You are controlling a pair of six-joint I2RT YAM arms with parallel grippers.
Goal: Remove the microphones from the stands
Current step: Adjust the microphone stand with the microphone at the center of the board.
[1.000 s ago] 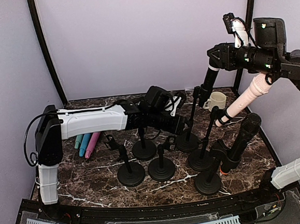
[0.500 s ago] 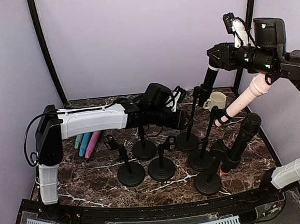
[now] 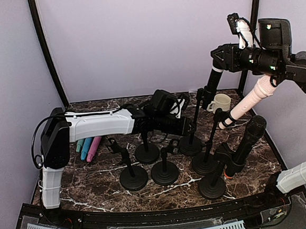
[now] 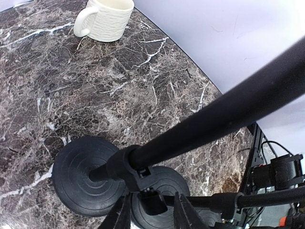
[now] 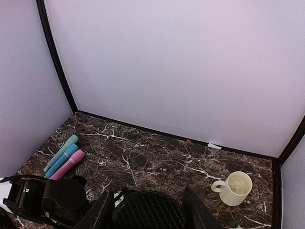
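Microphone (image 3: 212,80) sits high at the back right, clear above the table. Its head end is clamped between the 2 fingers of my right gripper (image 5: 148,212). On the right wrist feed the mesh grille fills the whole gap between the fingers, so that claw is closed on it at about the grille's width. From the top camera the black body hangs down and to the left from the claw. Its lower end is just beside the top of the stand (image 3: 191,142); I cannot tell whether the 2 touch.

My left gripper (image 4: 151,210) reaches in low beside that stand's pole. On its wrist feed the 2 fingers stand a narrow gap apart with a dark fitting (image 4: 143,188) between them; I cannot tell whether they press on it. Beyond is the marble table (image 4: 143,86), with a cream mug (image 4: 107,19) near the back wall.
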